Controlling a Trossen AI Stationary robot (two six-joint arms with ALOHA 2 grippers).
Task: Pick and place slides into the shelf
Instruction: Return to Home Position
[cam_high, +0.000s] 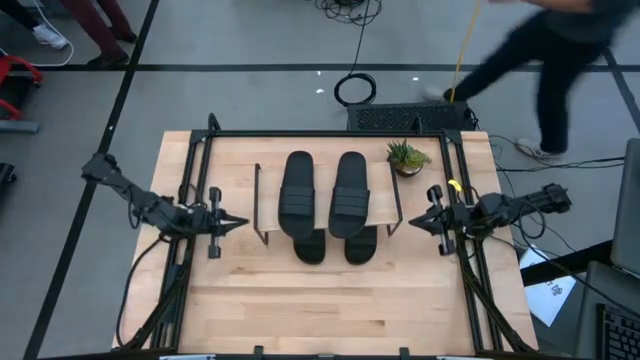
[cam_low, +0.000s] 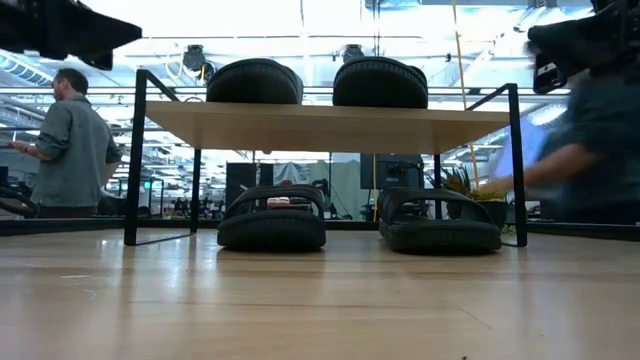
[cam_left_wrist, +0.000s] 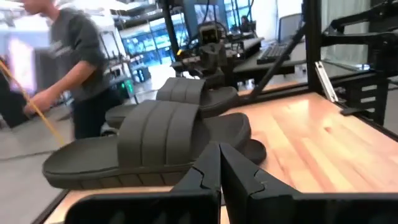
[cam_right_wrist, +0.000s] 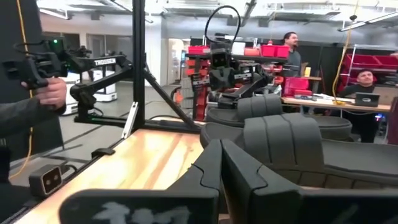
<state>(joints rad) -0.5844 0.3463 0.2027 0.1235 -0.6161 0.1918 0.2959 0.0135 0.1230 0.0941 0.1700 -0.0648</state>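
The shelf (cam_high: 385, 205) is a low wood plank on thin black legs in the middle of the table. Two black slides (cam_high: 297, 187) (cam_high: 351, 187) lie side by side on its top, also seen in the low view (cam_low: 255, 82) (cam_low: 380, 82). Two more slides (cam_low: 272, 218) (cam_low: 438, 222) rest on the table under the plank, their ends (cam_high: 310, 246) (cam_high: 361, 246) sticking out past its near edge. My left gripper (cam_high: 243, 222) (cam_left_wrist: 221, 165) is shut, left of the shelf. My right gripper (cam_high: 412, 224) (cam_right_wrist: 221, 155) is shut, right of the shelf. Neither holds anything.
A small potted plant (cam_high: 406, 157) stands by the shelf's far right corner. Black frame rails (cam_high: 200, 160) run along the table's left, right and far edges. Bare wood (cam_high: 330, 300) lies near of the shelf. A person (cam_high: 560, 50) moves beyond the far edge; another (cam_low: 70, 140) stands in the room.
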